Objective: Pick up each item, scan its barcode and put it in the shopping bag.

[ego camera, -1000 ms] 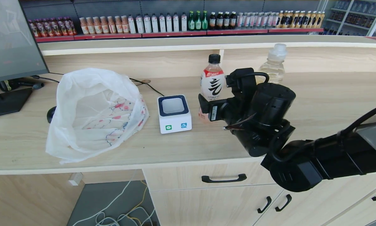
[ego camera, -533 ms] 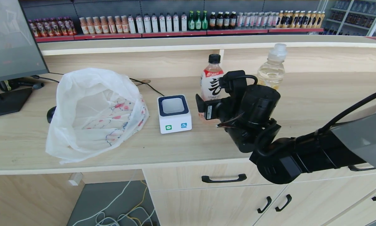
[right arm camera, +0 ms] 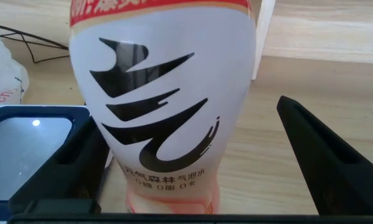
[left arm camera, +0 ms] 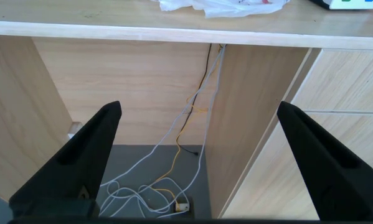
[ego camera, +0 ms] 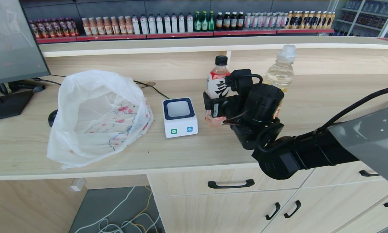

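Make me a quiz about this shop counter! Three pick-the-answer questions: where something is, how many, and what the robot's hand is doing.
1. Where is the small white scanner box with the dark blue rim?
A) between the white plastic shopping bag and the pink black-capped bottle
B) inside the bag
C) on the floor

2. How many bottles stand on the light wooden counter?
A) one
B) two
C) five

3. The right hand is:
A) shut on the scanner
B) holding the bag
C) open around the pink bottle

Answers: 1 A, it sits between them. 2 B, the pink one and a clear white-capped bottle. 3 C, its fingers flank the bottle, one standing apart.
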{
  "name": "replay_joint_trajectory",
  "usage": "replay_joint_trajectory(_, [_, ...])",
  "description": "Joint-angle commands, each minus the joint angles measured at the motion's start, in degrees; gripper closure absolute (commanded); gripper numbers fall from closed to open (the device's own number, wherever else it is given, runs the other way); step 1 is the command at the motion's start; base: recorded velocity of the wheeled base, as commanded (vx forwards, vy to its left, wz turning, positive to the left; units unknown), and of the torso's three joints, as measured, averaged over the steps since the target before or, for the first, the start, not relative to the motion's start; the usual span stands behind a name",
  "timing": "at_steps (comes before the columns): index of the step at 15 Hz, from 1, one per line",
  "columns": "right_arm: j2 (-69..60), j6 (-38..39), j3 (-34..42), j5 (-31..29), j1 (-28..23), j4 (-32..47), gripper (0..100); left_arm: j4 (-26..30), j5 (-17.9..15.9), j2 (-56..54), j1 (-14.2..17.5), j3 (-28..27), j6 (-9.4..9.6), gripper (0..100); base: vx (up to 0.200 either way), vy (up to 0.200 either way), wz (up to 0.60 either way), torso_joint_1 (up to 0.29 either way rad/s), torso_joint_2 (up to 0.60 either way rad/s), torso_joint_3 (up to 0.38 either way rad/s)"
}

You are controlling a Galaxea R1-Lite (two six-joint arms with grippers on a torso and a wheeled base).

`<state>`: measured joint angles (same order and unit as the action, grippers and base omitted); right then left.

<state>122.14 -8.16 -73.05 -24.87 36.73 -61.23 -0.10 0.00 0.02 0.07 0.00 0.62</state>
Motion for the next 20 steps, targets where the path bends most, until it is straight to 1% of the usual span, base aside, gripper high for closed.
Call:
replay_joint_trajectory(1, [0.6,-0.1,-0.5,0.1,-0.2,0.0,0,0.0,0.0,0.0,0.0,0.0,-0.01,0,0.0,0.0,0.0,0.0,0.0,0.0])
replay_joint_trajectory(7, [2.1,-0.6,-3.2,1.1,-0.3,0.2,0,-0.1,0.1,0.0,0.0,0.0,-0.01,0,0.0,0.0,0.0,0.0,0.0,0.0])
replay_joint_trajectory(12, [2.4,-0.7,-3.3,1.2,-0.3,0.2,0,-0.1,0.0,0.0,0.0,0.0,-0.01,0,0.0,0.0,0.0,0.0,0.0,0.0])
replay_joint_trajectory(13, [2.4,-0.7,-3.4,1.3,-0.3,0.2,100,0.0,0.0,0.0,0.0,0.0,-0.01,0,0.0,0.0,0.0,0.0,0.0,0.0])
replay_joint_trajectory(20, [1.6,-2.0,-3.2,1.4,-0.3,0.1,100,-0.1,0.1,0.0,0.0,0.0,-0.01,0,0.0,0.0,0.0,0.0,0.0,0.0])
